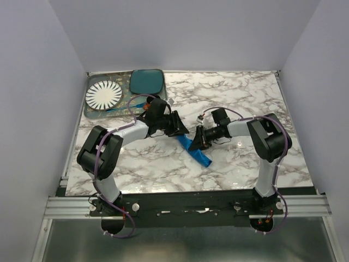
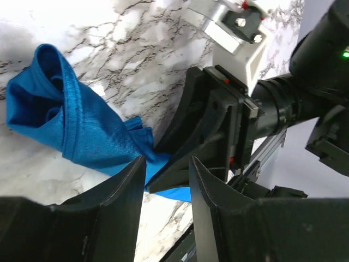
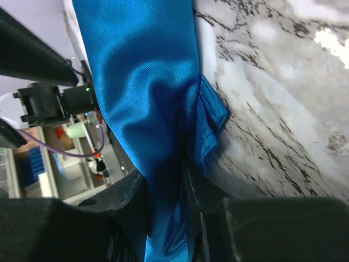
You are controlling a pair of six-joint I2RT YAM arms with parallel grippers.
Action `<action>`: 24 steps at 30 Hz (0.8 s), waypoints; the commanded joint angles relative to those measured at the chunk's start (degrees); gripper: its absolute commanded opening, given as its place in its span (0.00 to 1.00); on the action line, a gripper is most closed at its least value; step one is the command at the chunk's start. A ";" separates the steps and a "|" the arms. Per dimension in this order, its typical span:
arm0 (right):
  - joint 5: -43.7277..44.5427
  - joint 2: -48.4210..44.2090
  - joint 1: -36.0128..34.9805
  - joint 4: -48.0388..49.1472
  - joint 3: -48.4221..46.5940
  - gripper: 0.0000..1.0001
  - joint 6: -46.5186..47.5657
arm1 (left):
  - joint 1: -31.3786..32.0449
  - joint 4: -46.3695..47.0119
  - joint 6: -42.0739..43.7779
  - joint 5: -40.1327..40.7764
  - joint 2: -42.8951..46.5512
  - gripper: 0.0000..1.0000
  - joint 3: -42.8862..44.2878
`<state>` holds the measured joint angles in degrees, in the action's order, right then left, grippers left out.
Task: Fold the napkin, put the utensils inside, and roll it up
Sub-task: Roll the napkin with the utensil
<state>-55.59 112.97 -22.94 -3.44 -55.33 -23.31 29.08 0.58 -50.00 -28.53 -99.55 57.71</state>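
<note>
The bright blue napkin (image 1: 197, 153) lies as a rolled, slanting strip in the middle of the marble table. It also shows in the left wrist view (image 2: 71, 125) and the right wrist view (image 3: 142, 82). My right gripper (image 1: 196, 142) is partly open at the roll's upper end, with cloth between its jaws (image 3: 163, 185). My left gripper (image 1: 181, 127) is open and empty (image 2: 167, 164), just left of the right gripper's fingers (image 2: 202, 120) and the napkin's end. No fork shows clearly. A slim blue item (image 1: 117, 109) lies on the tray; I cannot tell if it is the fork.
A grey tray (image 1: 90, 113) at the back left holds a white striped plate (image 1: 103, 95). A dark teal rounded-square plate (image 1: 147, 81) stands next to it. Walls close in the table on the left, back and right.
</note>
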 commanded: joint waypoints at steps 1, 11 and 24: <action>0.40 2.70 1.58 -0.51 1.98 0.37 0.54 | 0.54 2.06 -1.59 0.85 -1.70 0.45 2.84; 3.20 -0.37 2.11 -2.00 2.16 0.42 1.42 | 0.71 3.20 -1.51 2.87 -9.08 0.41 3.72; 45.26 -19.62 -10.52 -24.32 -5.75 0.68 13.54 | 0.45 4.17 -0.45 4.10 -11.02 0.41 2.40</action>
<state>-36.91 100.71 -23.27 -16.01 -56.21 -17.80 29.50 4.67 -51.83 -26.37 -108.49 60.25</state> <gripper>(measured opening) 0.588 0.410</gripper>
